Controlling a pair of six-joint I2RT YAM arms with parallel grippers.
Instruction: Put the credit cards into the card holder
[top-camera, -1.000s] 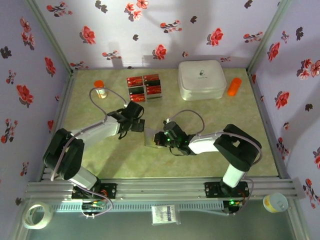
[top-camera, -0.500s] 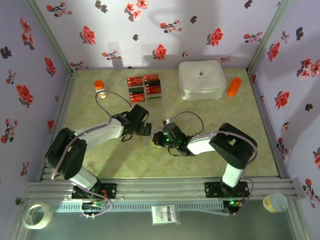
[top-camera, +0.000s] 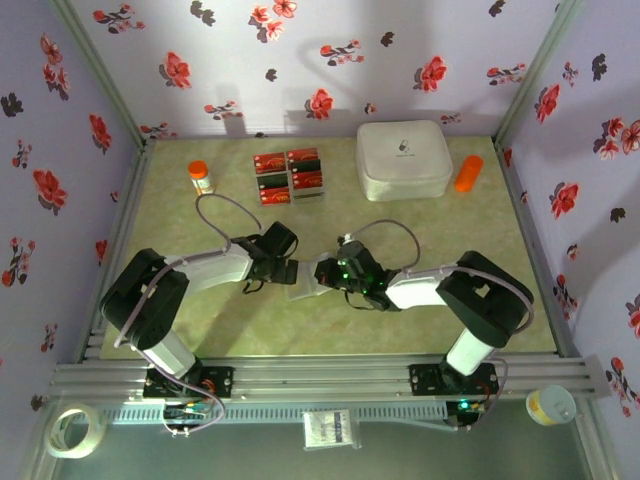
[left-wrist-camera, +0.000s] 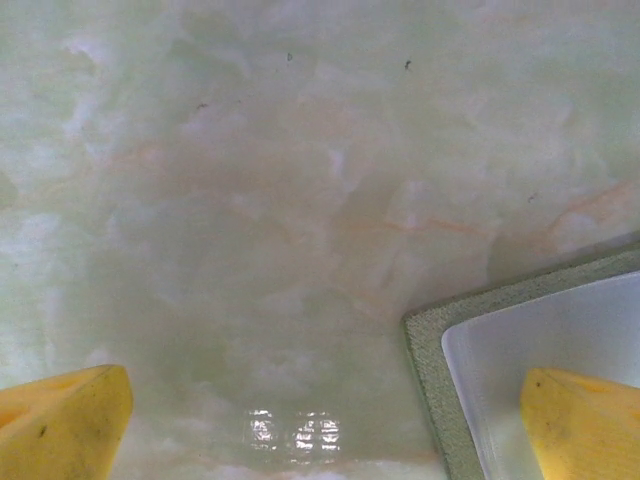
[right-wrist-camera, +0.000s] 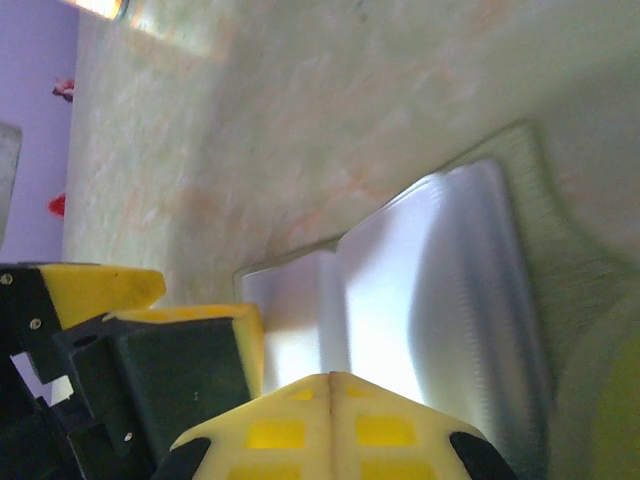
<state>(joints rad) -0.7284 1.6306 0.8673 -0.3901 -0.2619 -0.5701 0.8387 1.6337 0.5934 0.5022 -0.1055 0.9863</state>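
pressed-together tips above the open card holder (top-camera: 303, 286), the right gripper (top-camera: 330, 274) is moving over it — left gripper (top-camera: 287, 271) spread wide alongside.

The left hand (top-camera: 289, 271) has slid back toward the near edge of the table (top-camera: 420, 230) and a little to the right, and it's now right up against the left edge of the open card holder (top-camera: 303, 288). Its cable has swung clear of the orange-capped bottle (top-camera: 200, 177). The right hand (top-camera: 327, 272) has eased slightly right, elbow swinging outward.
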